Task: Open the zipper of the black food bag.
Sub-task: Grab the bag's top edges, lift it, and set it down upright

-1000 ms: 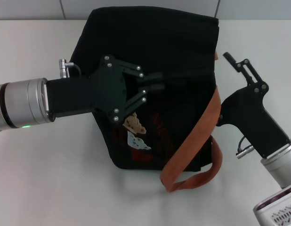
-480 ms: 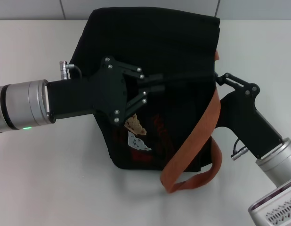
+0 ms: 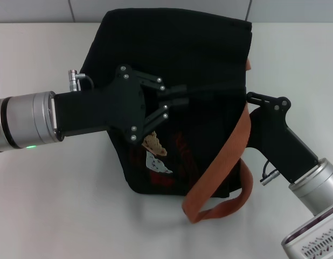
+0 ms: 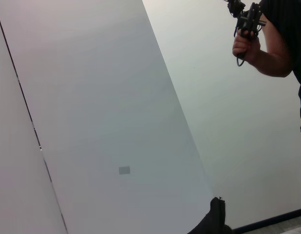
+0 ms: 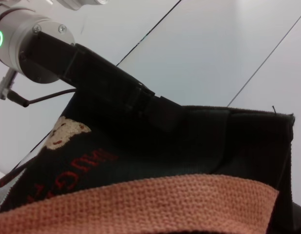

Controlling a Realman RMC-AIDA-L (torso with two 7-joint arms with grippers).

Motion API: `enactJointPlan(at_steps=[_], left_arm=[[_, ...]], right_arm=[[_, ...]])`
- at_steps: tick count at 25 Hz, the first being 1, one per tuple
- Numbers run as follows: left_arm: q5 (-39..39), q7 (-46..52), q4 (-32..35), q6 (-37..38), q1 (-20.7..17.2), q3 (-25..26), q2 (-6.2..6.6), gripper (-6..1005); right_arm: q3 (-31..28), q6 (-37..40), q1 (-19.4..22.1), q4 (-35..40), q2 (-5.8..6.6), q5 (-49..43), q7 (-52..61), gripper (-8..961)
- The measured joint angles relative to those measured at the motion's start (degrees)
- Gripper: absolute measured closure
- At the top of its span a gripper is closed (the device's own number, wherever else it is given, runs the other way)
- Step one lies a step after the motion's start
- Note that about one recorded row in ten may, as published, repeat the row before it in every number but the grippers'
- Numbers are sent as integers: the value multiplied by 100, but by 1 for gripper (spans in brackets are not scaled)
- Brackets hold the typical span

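The black food bag [image 3: 177, 81] lay on its side across the center of the head view, on a white table [image 3: 48, 205], w/ its front panel facing up. Bear patches [image 3: 154, 151] and red print sat lower center; an orange-brown strap [image 3: 226, 162] ran diagonally to the lower left and looped at the bottom. The left gripper [image 3: 180, 95] reached in from the left edge over the bag's middle, fingers pressed close together on a fold of black fabric. Couldn't make out the zipper or its pull against the black cloth. The right gripper [image 3: 248, 98] sat at center right, tip touching the bag's right edge just beside the strap; nearly shut. Right wrist view showed the strap [image 5: 141, 204] close up, bag fabric [image 5: 214, 141] behind it, and the left gripper's arm [image 5: 92, 73] in the upper left.
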State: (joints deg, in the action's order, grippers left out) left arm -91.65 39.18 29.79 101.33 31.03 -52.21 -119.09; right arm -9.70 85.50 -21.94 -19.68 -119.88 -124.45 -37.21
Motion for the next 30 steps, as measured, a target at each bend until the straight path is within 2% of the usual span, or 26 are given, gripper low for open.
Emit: enactJointPlan(at_steps=[1, 23, 30], left_arm=[[0, 0, 0, 0, 0, 0, 0, 842], [17, -67, -76, -10, 7, 43, 0, 824], [254, -68, -91, -19, -65, 50, 7, 819]], right_arm=[[1, -4, -2, 0, 0, 0, 1, 955], [-2, -274, -3, 7, 0, 7, 3, 920], [-14, -381, 16, 54, 0, 35, 3, 909]])
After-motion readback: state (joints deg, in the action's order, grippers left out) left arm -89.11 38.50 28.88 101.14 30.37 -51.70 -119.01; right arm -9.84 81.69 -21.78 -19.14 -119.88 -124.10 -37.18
